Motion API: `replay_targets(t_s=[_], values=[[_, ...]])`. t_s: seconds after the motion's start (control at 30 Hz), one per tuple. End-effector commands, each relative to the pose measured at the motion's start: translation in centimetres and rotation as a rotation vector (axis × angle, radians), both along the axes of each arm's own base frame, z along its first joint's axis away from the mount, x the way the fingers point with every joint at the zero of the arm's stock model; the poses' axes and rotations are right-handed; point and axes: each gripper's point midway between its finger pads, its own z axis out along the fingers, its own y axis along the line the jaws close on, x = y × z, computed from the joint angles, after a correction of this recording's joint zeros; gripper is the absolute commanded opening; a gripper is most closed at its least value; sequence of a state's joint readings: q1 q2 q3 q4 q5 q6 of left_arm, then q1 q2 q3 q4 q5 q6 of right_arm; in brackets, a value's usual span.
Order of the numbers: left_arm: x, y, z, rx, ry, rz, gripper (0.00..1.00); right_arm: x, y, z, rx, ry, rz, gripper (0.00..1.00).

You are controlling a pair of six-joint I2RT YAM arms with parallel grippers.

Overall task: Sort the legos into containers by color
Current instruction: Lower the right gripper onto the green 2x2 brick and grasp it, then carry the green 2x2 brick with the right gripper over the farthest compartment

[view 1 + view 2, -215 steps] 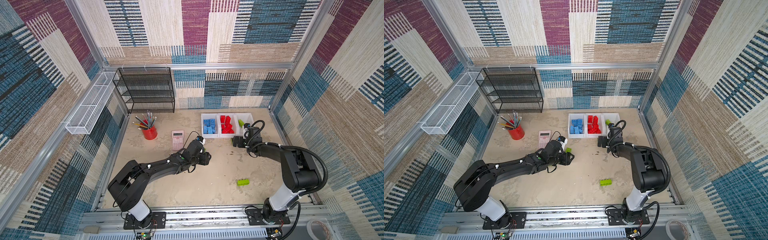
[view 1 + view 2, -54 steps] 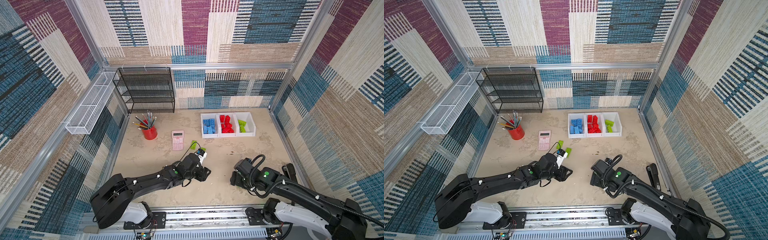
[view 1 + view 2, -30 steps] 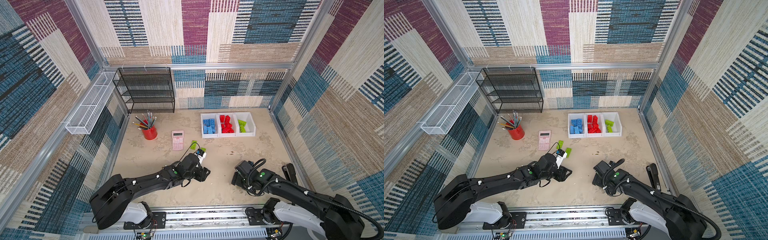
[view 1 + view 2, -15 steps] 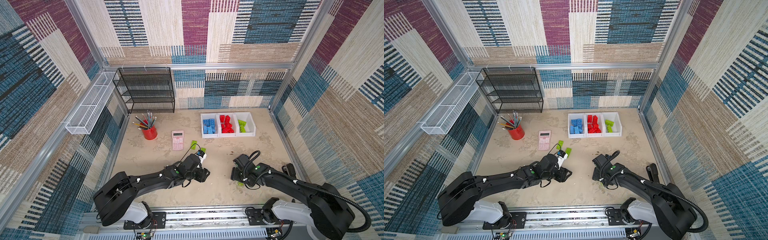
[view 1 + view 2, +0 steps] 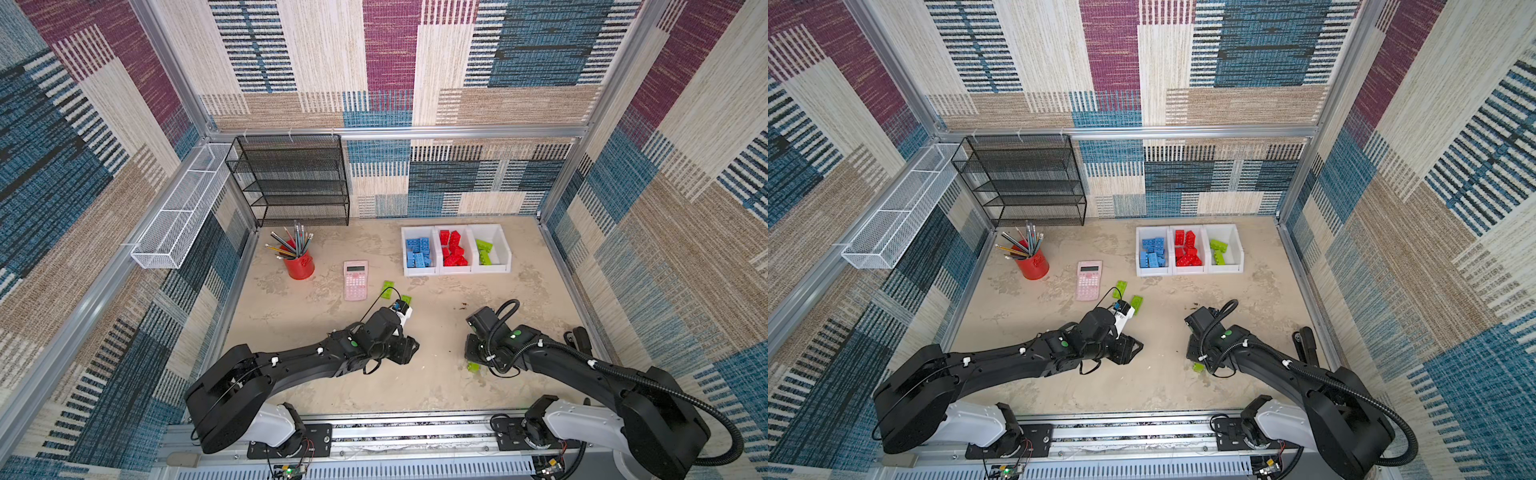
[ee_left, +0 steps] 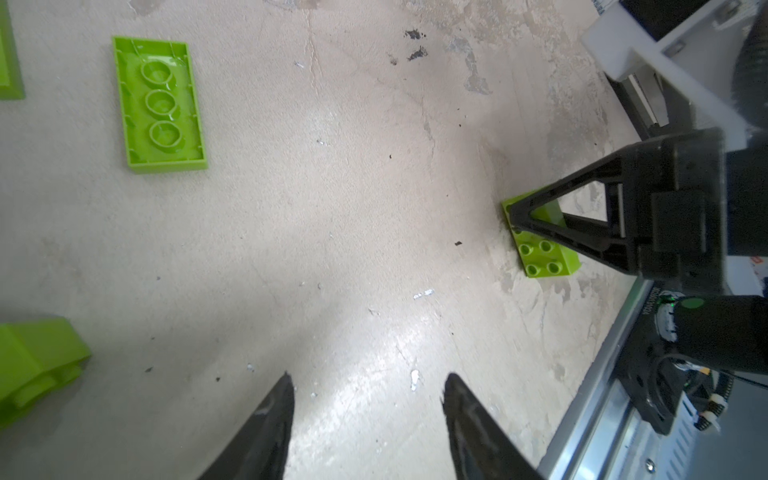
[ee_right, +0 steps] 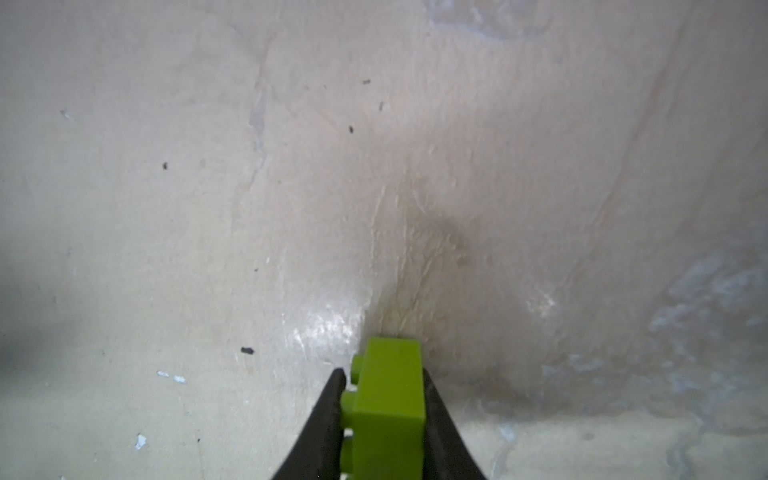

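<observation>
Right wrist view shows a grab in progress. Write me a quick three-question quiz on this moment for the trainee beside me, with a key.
1. True or false: the right hand is shut on a green lego.
2. In a top view, which of the containers holds the sorted greens? A left, B middle, C right.
3. What does the left hand hold?

Key: 1 true. 2 C. 3 nothing; its jaws stand open.
</observation>
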State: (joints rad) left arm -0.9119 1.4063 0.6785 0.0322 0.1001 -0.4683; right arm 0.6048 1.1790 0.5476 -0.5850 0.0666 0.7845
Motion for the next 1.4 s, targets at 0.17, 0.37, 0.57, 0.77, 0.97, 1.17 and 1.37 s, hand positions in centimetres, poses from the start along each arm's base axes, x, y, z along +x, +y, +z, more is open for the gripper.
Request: replay_targets(t_s=[0.17,0.37,0.57,0.77,0.97,1.17,1.37], values=[[-1.4,2.1,0.5,-0.003,0.023,0.035,0.59,1.8,1.6,2.0,0.043,-0.072,0.057,0.20],[-2.3,3.5,1.1,0.001,0.040,0.058,0.59,3.8,3.0,5.3,0.073,-0.167,0.110,0.20],[-2.6,4.6,3.8,-0.010,0.006,0.071,0.60,5.9,4.2,9.3,0.082,-0.253,0.168,0.20],[-1.4,4.7,8.2,0.005,-0.089,0.071,0.61,9.3,4.3,13.9,0.119,-0.372,0.163,0.20],[1.4,2.9,12.3,-0.038,-0.145,0.078,0.62,14.7,1.9,17.4,0.127,-0.462,0.105,0.20],[4.9,0.2,14.7,-0.051,-0.174,0.069,0.62,21.1,-1.8,18.4,0.162,-0.512,0.018,0.20],[9.3,-2.0,14.2,-0.008,-0.226,0.105,0.62,28.0,-7.1,17.0,0.203,-0.548,-0.109,0.20]])
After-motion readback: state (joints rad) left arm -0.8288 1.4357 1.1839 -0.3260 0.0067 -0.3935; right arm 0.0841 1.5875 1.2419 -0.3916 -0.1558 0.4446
